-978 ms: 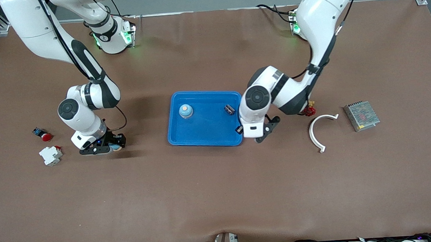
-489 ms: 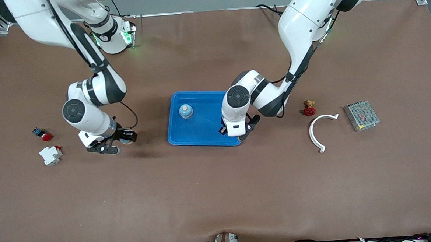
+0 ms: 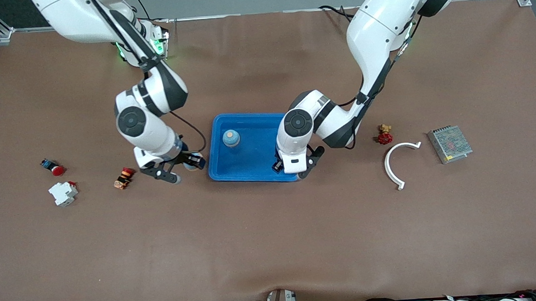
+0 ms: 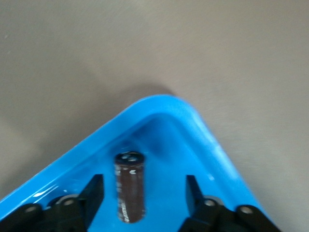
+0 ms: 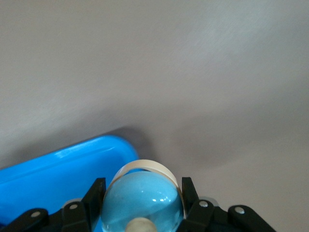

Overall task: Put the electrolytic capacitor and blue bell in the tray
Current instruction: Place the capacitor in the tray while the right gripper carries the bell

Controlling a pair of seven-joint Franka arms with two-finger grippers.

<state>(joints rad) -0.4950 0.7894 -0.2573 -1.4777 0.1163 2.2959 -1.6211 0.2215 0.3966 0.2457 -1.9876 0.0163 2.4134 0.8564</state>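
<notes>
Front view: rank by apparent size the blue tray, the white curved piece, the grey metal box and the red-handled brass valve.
1. Bright-blue rectangular plastic tray, by far the largest.
2. White curved plastic piece by span, though thin.
3. Grey metal mesh-topped box, close to the curved piece; it may cover more area.
4. Small red-handled brass valve, smallest.

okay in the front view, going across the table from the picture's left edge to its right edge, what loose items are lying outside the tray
Red push button → white breaker → small red-and-yellow part → red valve → white curved clip → metal power supply.
</notes>
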